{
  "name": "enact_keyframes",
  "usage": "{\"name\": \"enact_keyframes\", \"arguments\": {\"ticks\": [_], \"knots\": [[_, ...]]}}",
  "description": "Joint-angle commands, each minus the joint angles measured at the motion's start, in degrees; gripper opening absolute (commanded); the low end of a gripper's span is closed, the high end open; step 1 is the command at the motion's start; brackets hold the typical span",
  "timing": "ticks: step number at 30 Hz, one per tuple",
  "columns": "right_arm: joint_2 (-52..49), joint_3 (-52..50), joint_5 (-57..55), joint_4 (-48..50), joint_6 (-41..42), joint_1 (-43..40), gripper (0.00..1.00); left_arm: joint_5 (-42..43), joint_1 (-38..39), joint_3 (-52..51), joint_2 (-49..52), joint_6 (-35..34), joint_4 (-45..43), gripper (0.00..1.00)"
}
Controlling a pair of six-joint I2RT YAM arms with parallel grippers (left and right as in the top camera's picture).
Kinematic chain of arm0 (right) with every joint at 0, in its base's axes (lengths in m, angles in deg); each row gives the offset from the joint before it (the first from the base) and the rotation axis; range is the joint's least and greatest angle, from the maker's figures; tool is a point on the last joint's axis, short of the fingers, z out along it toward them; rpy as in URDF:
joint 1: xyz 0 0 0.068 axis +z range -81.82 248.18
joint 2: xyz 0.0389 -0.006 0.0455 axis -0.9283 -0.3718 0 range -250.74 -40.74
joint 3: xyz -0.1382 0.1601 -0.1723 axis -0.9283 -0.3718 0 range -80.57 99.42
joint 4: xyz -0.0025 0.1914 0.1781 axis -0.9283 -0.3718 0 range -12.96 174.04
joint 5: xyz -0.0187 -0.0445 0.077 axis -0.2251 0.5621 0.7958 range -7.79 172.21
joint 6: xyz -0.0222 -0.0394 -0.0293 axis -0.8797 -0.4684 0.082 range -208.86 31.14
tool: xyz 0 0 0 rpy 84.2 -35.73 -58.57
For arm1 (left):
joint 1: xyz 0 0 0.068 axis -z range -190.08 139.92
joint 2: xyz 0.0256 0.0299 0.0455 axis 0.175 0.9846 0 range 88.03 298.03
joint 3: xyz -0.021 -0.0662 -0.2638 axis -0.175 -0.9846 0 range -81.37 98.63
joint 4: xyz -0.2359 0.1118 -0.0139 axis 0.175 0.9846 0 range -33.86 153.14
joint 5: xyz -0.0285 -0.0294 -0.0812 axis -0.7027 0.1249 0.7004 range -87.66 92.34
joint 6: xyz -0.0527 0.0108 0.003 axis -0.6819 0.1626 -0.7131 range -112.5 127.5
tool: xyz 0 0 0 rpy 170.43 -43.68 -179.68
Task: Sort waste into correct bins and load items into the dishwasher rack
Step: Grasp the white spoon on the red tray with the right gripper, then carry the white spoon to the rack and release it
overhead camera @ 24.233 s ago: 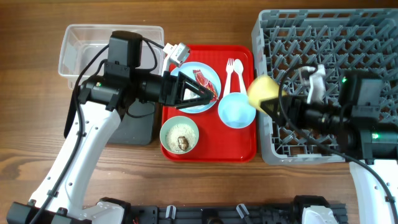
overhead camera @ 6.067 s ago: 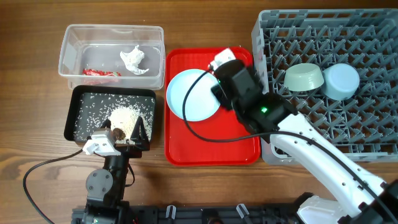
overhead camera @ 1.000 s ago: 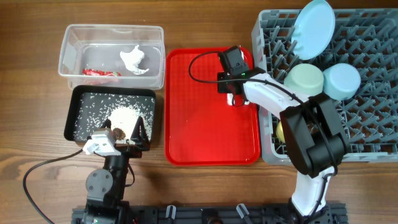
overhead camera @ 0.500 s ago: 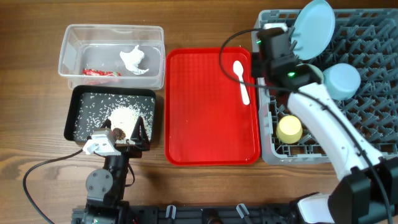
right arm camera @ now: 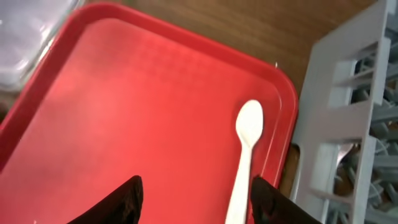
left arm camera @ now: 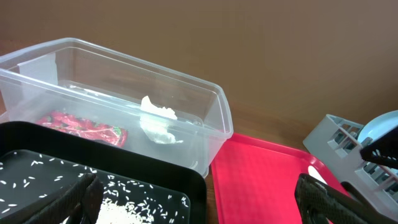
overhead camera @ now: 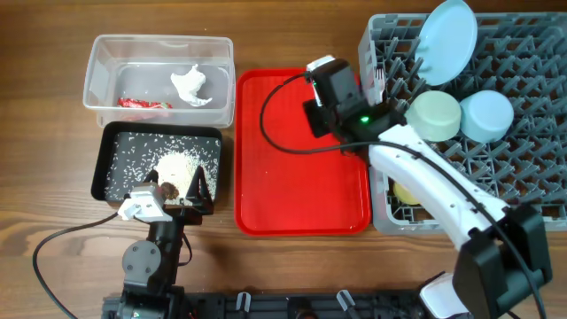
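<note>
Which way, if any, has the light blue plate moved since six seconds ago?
Yes: the plate went right, off the red tray into the grey rack.

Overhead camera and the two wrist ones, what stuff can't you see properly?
Right wrist: the spoon has its handle end cut off by the bottom edge.
Overhead: the spoon is hidden under the right arm, which also covers part of the yellow cup.
Left wrist: the blue plate is cut off by the right edge, and the black tray by the bottom edge.
</note>
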Motion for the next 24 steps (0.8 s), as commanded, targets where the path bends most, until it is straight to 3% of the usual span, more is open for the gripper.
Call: {"name": "enact_keyframes", "arguments": {"ticks": [1,9,14,18,24], "knots": [[-6.5,0.0,-4.7,3.8,1.8,-1.4,0.57,0.3,-0.4,-0.3,-0.4,0.9,0.0,1.0],[-21.0,0.0,-6.1,10.0,1.8,-8.6,0.56,0.3,-0.4,-0.3,-0.4,0.9,0.0,1.0],[-21.5,0.0,7.5,8.5,1.5,-9.4,0.34,0.3,-0.4,-0.3,-0.4,0.9,0.0,1.0],[-22.3,0.0,8.2,5.6,4.6,-9.2,0.17,0.3,-0.4,-0.3,-0.4,0.9,0.0,1.0],[-12.1,0.0,10.0,2.8,4.5,-8.4,0.07,0.3,-0.4,-0.3,-0.4,0.9,0.0,1.0]]}}
